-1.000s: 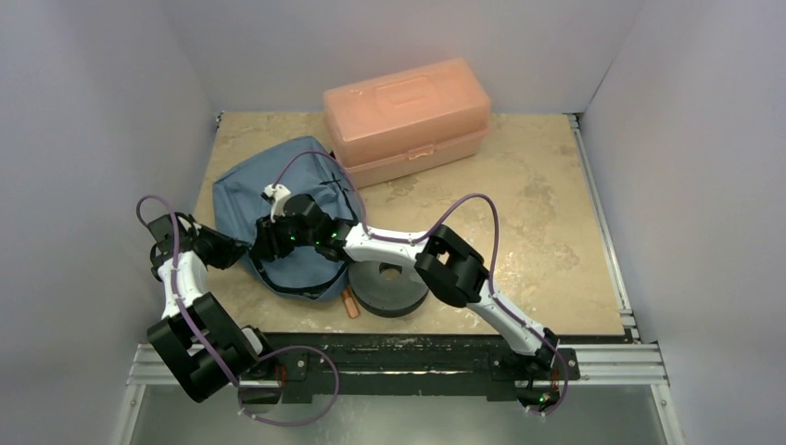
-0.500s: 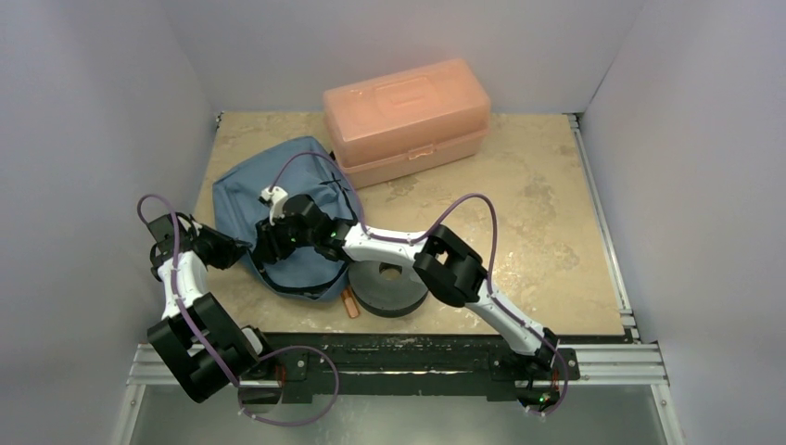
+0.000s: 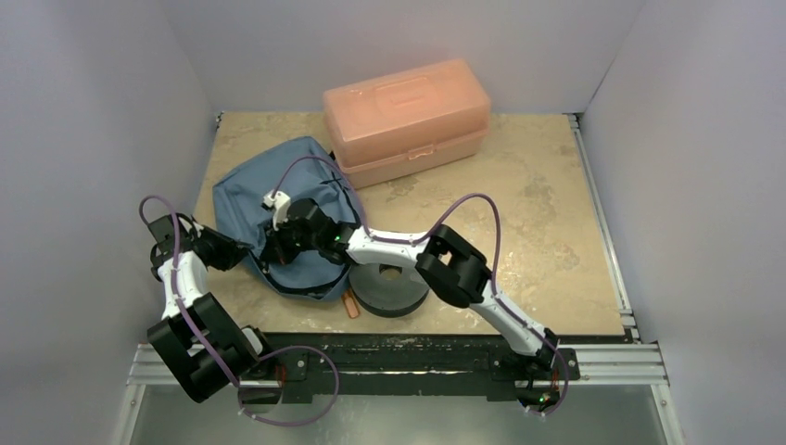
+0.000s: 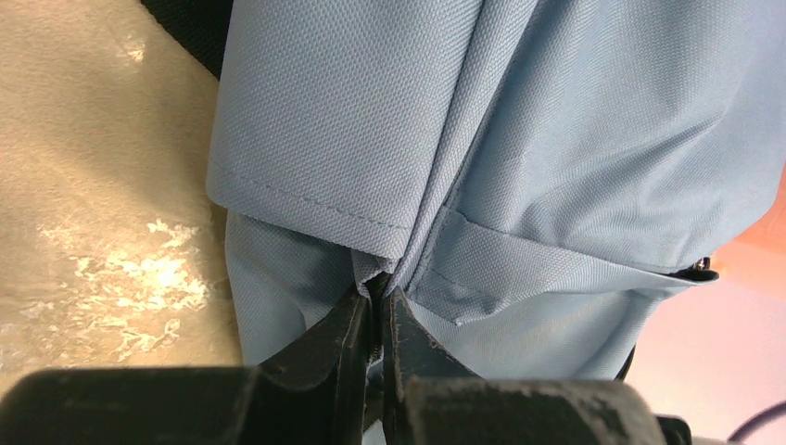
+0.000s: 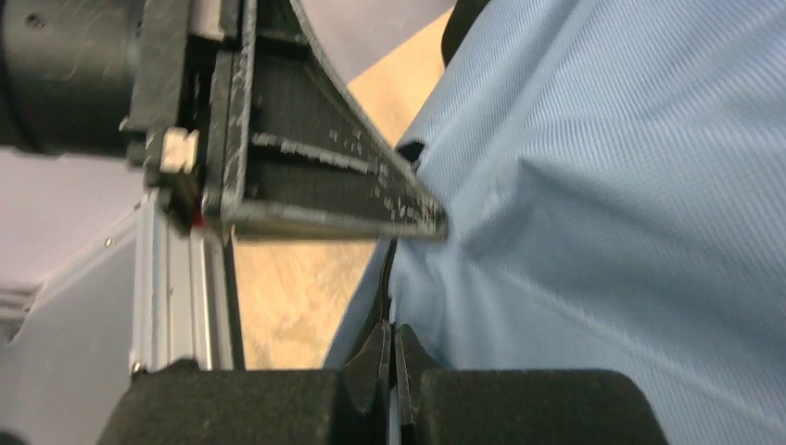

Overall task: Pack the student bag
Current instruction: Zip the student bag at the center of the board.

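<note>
Looking down on the table [image 3: 538, 204], I've got the student bag [image 3: 243, 185] slumped on the left half. It's slate-blue and rounded, and its near edge is in view below the right gripper, so I can see the black-edged zip opening from above. Just beside its far right corner sits the salmon-pink box [image 3: 406, 111], lid down, close to the back wall.

Nearer me, a dark round disc [image 3: 389, 289] with a hole in it lies just right of the bag. The right forearm crosses over it and cuts off its far rim, and I can't say what it is.

On the wrist view, the left gripper [image 4: 378, 295] has its jaws almost together, pinching a fold of blue cloth where two seams meet. The right gripper [image 5: 390, 336] has its fingers pressed tight against each other at the bag's edge, next to a black strip. That view is blurred, so I can't tell whether any cloth is caught.

Smallest of all is an orange-brown piece [image 3: 350, 304] at the disc's left rim — too small to identify.
</note>
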